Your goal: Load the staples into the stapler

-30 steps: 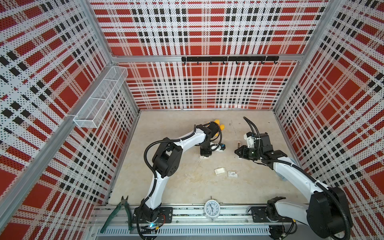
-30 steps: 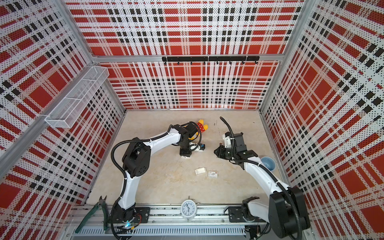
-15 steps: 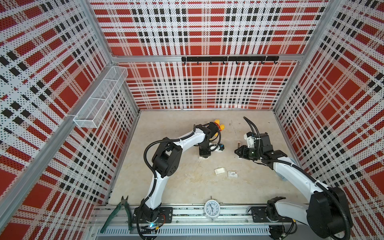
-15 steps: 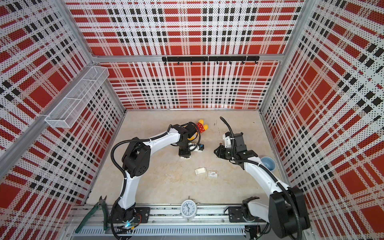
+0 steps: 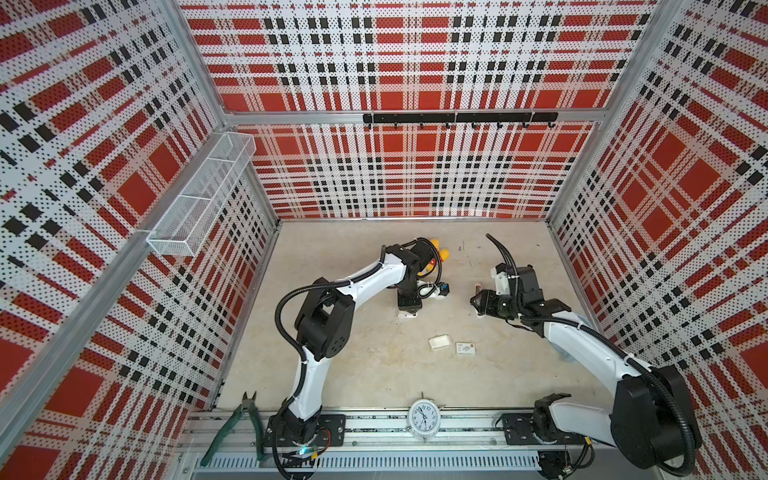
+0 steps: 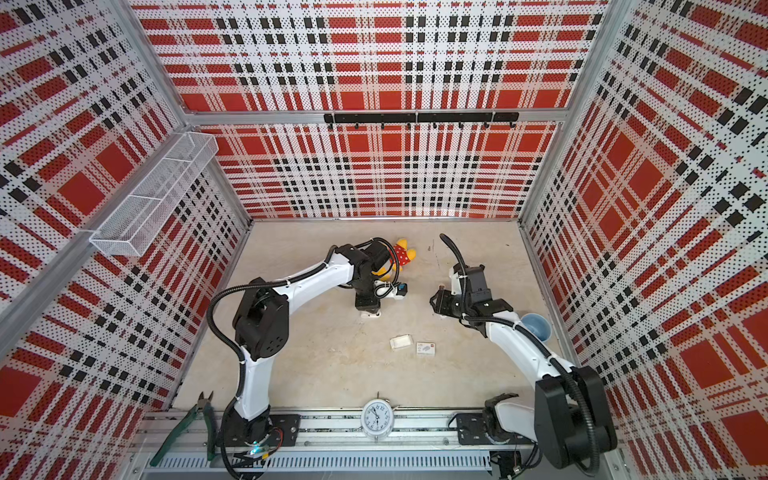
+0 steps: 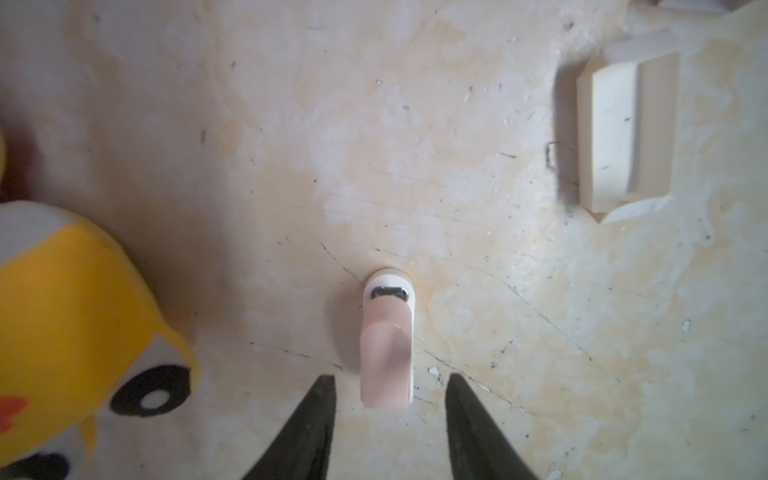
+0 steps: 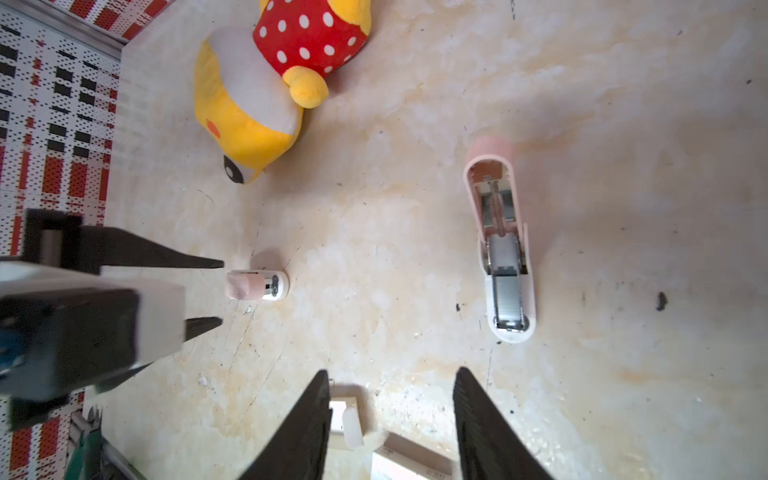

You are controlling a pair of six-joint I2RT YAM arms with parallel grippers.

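**Staple strip in the open stapler; both sets of fingers released**

Item 1, left fingers (image 7: 311,432): released, holding nothing. The closed stapler (image 7: 387,345), pink over white, lies flat on the tabletop (image 7: 498,311). Its rear end sits between the tips, with a gap on each side. A plush toy (image 6: 401,253) lies at about 1 o'clock of it in a top view.

Item 2, white tray (image 5: 439,341) and printed box (image 5: 465,348): side by side, at about 5 o'clock of the closed stapler and apart from it.

Item 3, right fingers (image 8: 303,436): released, nothing between them. The open stapler (image 8: 505,249) lies at about 12 o'clock of them in a top view, near but not touching, with its lid swung back.

Item 4, the staples (image 8: 507,297): a silvery strip that I read as seated in the open stapler's channel, toward its nose. It lies between neither set of fingers. I judge it light, stiff and slick, and brittle at its joints, so bending would snap it. If I had to lift it, I would pinch the long sides at mid-length, gently. I cannot tell whether it sits fully down.
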